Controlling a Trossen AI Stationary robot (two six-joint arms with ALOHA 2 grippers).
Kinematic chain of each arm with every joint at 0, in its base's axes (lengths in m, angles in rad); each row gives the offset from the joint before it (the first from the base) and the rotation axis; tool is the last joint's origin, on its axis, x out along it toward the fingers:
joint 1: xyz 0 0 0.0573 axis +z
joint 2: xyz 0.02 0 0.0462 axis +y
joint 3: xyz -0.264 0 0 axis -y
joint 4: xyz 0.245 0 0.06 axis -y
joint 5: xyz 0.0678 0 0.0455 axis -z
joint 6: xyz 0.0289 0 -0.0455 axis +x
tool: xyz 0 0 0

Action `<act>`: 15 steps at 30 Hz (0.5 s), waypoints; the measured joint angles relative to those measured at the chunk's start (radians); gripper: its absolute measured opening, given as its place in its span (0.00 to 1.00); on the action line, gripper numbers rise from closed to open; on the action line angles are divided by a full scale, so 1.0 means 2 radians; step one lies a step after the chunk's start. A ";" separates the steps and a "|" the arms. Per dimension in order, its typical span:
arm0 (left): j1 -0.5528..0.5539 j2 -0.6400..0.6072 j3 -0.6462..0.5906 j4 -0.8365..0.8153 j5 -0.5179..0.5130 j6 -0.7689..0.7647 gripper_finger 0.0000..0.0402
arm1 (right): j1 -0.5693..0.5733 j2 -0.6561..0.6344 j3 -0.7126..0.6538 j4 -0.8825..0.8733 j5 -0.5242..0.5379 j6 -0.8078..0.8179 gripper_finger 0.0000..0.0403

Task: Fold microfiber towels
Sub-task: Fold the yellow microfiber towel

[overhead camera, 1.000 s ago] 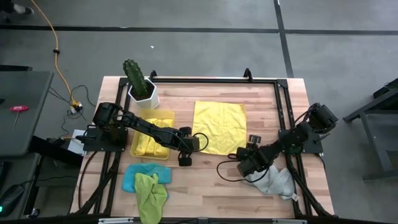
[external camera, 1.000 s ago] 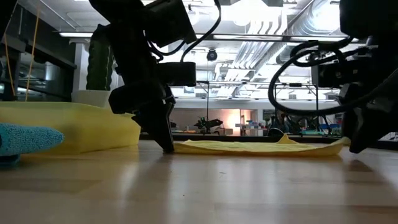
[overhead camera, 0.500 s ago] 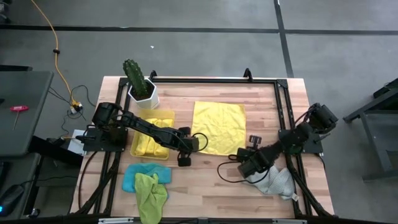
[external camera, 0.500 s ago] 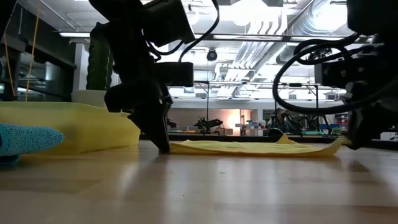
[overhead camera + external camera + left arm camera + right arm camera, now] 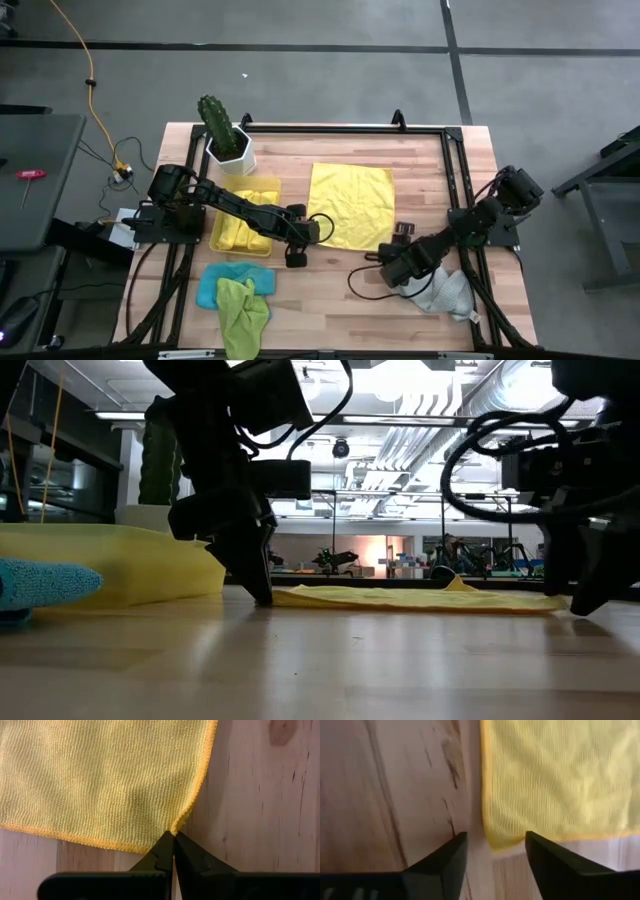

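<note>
A yellow towel (image 5: 352,204) lies flat and unfolded; the left gripper (image 5: 173,836) pinches one near corner, the right gripper (image 5: 493,849) straddles the other, fingers apart; other towels (image 5: 236,296) wait.

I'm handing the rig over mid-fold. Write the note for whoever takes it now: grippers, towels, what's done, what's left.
Left gripper: shut, pinching the near-left corner of the spread yellow towel.
Right gripper: open, fingers straddling the towel's near-right corner, not gripping it.
Spread yellow towel lies flat mid-table, unfolded.
Other towels: yellow ones in the tray; lime green towel on the blue towel at the near-left; grey towel crumpled at the near-right.
Done: left corner pinched.
Left: close the right gripper on its corner, fold the towel, then probably the loose ones.
</note>
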 joint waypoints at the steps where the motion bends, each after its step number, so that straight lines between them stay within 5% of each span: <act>1: 0.000 0.000 0.000 0.000 0.000 0.000 0.00 | -0.001 0.000 0.000 0.003 0.007 -0.005 0.50; 7: 0.000 0.000 0.000 0.000 0.000 0.000 0.00 | -0.018 0.000 0.000 0.003 0.017 -0.005 0.52; 15: 0.000 0.000 0.000 -0.001 0.000 0.000 0.00 | -0.042 0.002 0.001 0.007 -0.046 -0.034 0.43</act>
